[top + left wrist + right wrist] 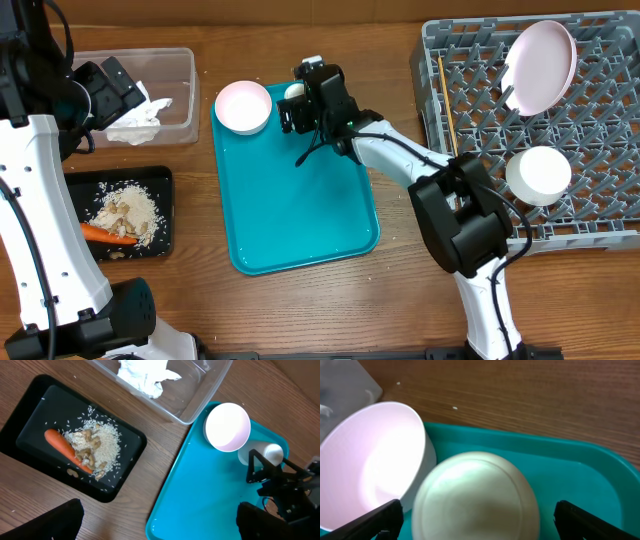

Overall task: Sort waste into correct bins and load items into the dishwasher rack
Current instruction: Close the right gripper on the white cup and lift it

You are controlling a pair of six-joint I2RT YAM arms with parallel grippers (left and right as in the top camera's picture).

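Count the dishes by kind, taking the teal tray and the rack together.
Bowls: 2 - tray bowl, rack bowl
Plate: 1
Cup: 1
Chopstick: 1
Total: 5

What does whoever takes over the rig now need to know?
Left pincer: open, empty. Right pincer: open, straddling the cup on the teal tray.
Done: plate, white bowl, chopstick in rack; tissue in tub; carrot, rice in black tray.
Left: cup and pink bowl to rack. Fork, wrapper not in view.
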